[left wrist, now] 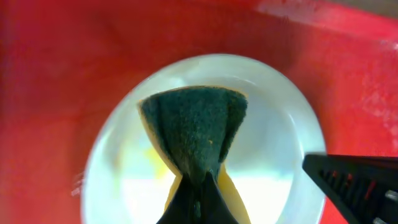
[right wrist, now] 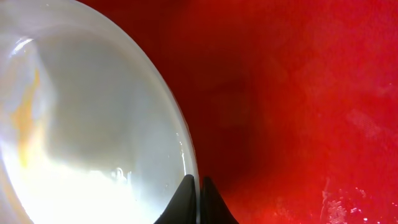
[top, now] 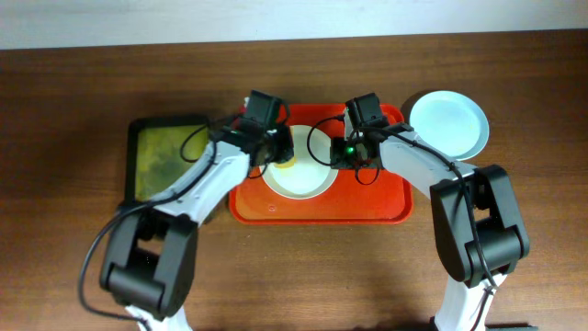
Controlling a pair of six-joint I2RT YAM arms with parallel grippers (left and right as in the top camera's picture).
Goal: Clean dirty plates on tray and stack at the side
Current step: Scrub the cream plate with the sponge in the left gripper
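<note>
Over the tray (top: 367, 210), the left hand (left wrist: 200, 186) clamps a folded green-and-yellow sponge (left wrist: 193, 134) that fans out above the white plate (left wrist: 273, 143). The right hand (right wrist: 198, 199) is closed on that plate's right rim. The tray lies lengthwise left to right on the tabletop (top: 294, 276), with a blue plate (top: 447, 124) at its far right corner.

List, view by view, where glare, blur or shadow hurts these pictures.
Overhead: even light, sharp except for the motion-blurred left arm, no glare on the tray. Left wrist: the sponge is fairly sharp, the tray behind it blurred, the plate washed out low down. Right wrist: strong glare on the plate's lower part, dark shadow on the tray beside its rim.
</note>
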